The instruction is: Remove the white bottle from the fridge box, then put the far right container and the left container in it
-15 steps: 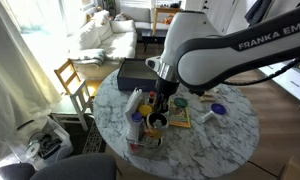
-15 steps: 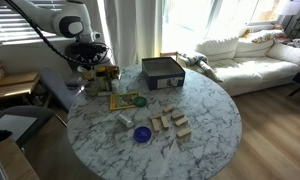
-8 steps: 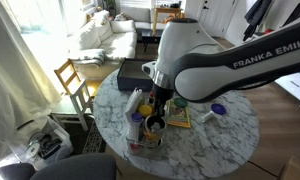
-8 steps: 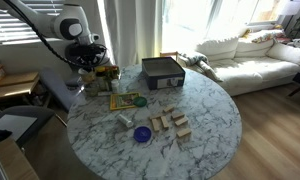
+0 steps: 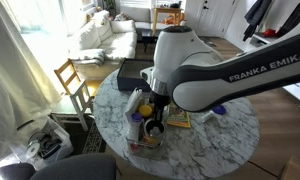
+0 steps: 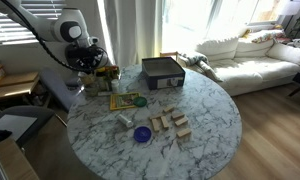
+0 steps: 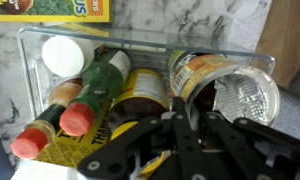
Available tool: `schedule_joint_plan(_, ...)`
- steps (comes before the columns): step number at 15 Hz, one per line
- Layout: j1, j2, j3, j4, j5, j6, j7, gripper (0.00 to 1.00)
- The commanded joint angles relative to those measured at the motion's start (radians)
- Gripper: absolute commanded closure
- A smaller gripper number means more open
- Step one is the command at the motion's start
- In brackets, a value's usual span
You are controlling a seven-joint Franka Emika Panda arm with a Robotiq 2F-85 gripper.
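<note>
wrist view: gripper [image 7: 188, 122] seemingly stays over fridge box [image 7: 26, 70]

Both exterior views look down at a slant on the round marble tabletop [image 5: 235, 130] from mid distance and from different sides, sharing it, the dark grey box [image 6: 162, 70] and the sofa [image 5: 95, 35]. My wrist view faces straight down, close over the fridge box [image 7: 30, 75], with the claw [image 7: 188, 118] at its bottom edge.

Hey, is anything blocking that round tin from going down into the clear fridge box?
The round tin, seemingly pinched by its rim in the tool, hangs at one end of the fridge box. A dark jar stands close beside it. Nothing visible blocks it, though the space beneath is hidden.
</note>
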Motion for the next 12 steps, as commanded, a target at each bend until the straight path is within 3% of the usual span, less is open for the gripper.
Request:
schedule_joint_plan(1,0.008,0.019,0.001,-0.003,-0.033,0.01,0.058,0.97)
schedule_joint_plan(12,0.009,0.07,-0.007,0.012,-0.052,0.039,0.12,0.97)
